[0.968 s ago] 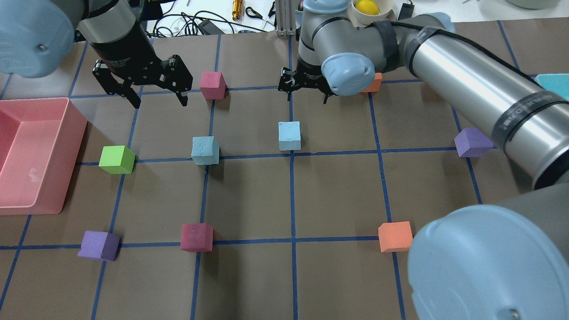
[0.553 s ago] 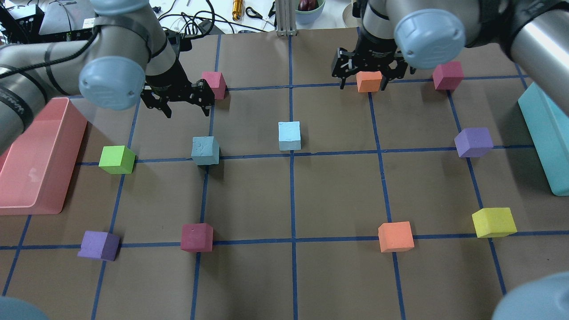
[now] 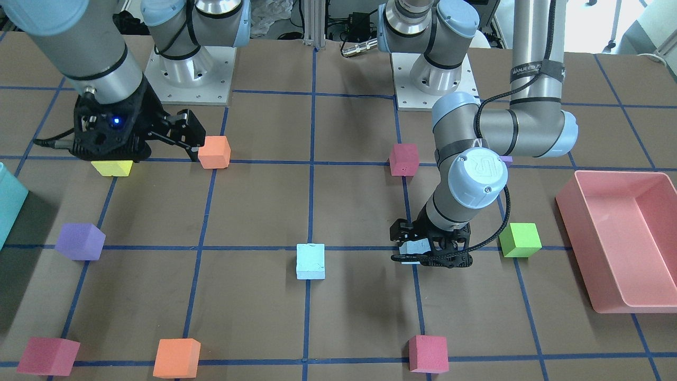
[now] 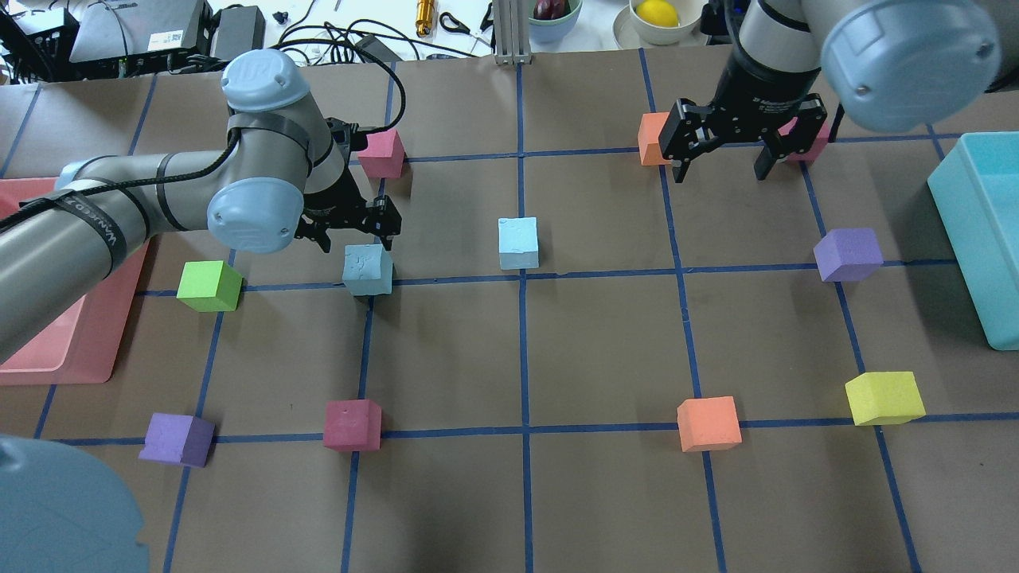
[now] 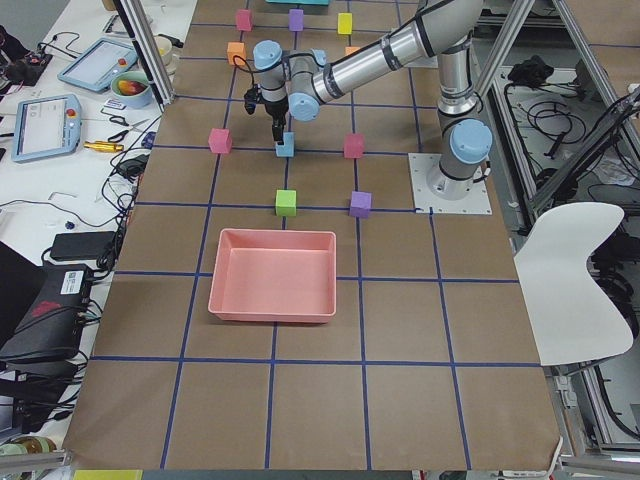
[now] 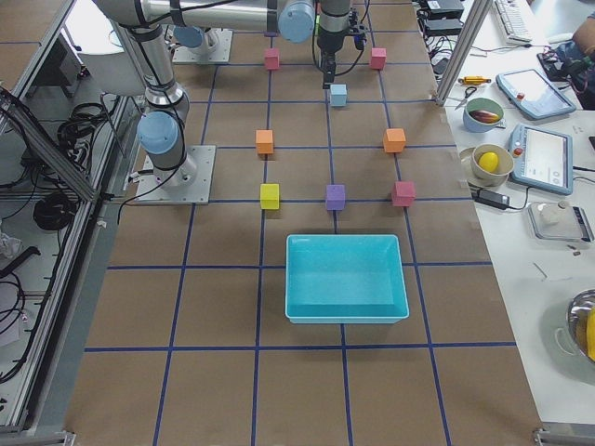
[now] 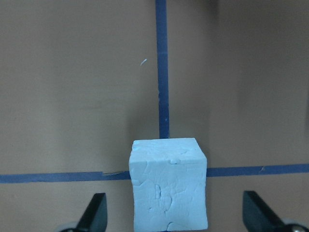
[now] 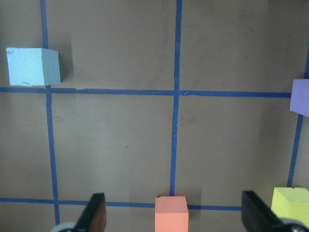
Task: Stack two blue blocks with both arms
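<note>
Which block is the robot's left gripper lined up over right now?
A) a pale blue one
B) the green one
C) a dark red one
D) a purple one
A: in the left wrist view, a pale blue block sits between the fingers of the open left gripper.

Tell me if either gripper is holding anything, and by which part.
Nothing is held. The left gripper has its jaws open with a pale sky-blue foam cube between them, untouched; the right gripper is open and empty.
</note>
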You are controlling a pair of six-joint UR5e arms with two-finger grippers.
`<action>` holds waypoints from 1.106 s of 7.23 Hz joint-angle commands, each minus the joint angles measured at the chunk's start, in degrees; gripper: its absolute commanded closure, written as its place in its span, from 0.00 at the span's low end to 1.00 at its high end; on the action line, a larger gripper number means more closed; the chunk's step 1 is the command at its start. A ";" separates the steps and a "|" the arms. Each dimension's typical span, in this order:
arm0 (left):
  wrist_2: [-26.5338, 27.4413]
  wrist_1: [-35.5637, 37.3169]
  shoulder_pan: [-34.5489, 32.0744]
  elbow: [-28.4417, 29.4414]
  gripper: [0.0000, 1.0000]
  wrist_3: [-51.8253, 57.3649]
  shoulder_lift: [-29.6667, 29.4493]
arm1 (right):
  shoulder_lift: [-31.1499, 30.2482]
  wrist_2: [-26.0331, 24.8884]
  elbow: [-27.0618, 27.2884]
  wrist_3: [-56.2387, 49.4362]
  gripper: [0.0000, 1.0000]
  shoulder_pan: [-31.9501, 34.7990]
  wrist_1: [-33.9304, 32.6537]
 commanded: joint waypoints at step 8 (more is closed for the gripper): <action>-0.53 -1.75 -4.37 9.68 1.00 -3.98 -2.03 | -2.20 -0.18 0.49 -0.08 0.00 -0.22 1.59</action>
